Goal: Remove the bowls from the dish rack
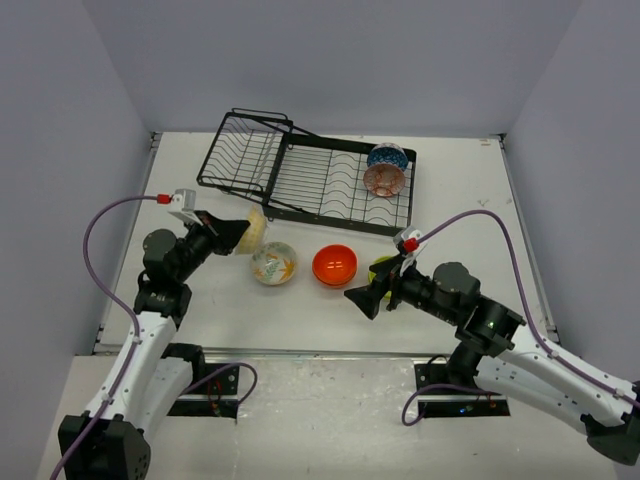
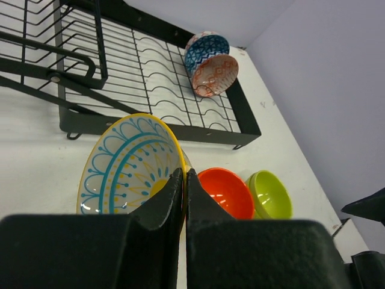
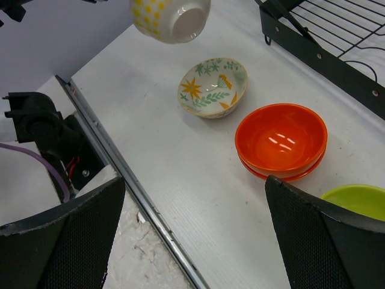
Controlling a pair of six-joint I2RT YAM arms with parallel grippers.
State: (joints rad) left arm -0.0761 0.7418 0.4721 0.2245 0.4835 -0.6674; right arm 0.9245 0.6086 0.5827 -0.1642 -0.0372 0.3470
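Top view: my left claw [image 1: 238, 232] pinches the yellow-patterned bowl [image 1: 256, 230] by its rim, just in front of the dish rack [image 1: 300, 170]. The blue bowl [image 1: 387, 155] and pinkish bowl [image 1: 384, 180] sit at the rack's right end.

Left wrist: same pinch (fingers nearly meeting).

Right wrist: my right claw [image 3: 195, 241], spread wide, hovers over the tabletop [image 3: 150, 150] near the floral bowl [image 3: 212, 87], orange bowl [image 3: 281, 139] and lime green bowl [image 3: 358, 200].

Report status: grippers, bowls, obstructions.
Left gripper shut on yellow-rimmed patterned round bowl. Right gripper open. Blue patterned bowl, pink patterned bowl in black wire dish rack. Nothing blocking.
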